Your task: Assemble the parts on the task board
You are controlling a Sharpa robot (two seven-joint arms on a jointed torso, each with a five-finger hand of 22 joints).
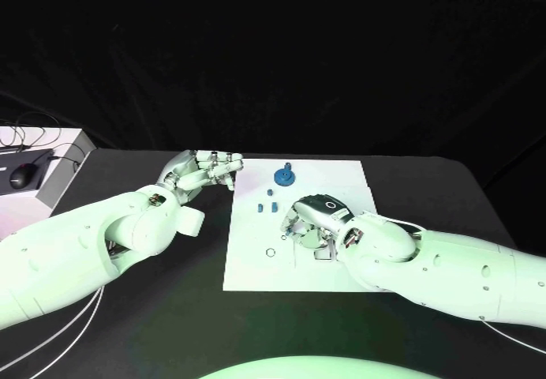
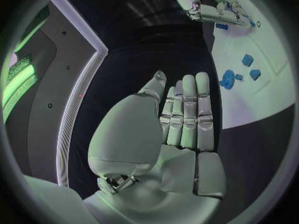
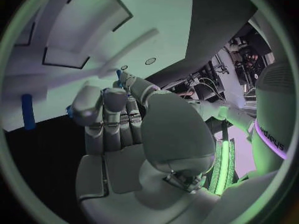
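Observation:
The white task board [image 1: 256, 268] lies in the middle of the black table. A round blue part [image 1: 285, 174] stands near its far edge, and small blue parts [image 1: 268, 208] lie just before it. My right hand [image 1: 313, 223] hovers over the board's middle with its fingers curled down. In the right wrist view its thumb and fingertips pinch a small blue part [image 3: 118, 74], and a blue peg [image 3: 27, 112] stands on the board nearby. My left hand [image 1: 206, 170] hovers beside the board's far left corner. In the left wrist view the left hand [image 2: 181, 119] shows straight fingers that hold nothing.
A pale box [image 1: 51, 185] with a dark mouse [image 1: 23, 176] and cables on it sits at the table's left edge. A small ring-shaped socket [image 1: 271, 253] marks the board's near left area. Bare board lies toward me.

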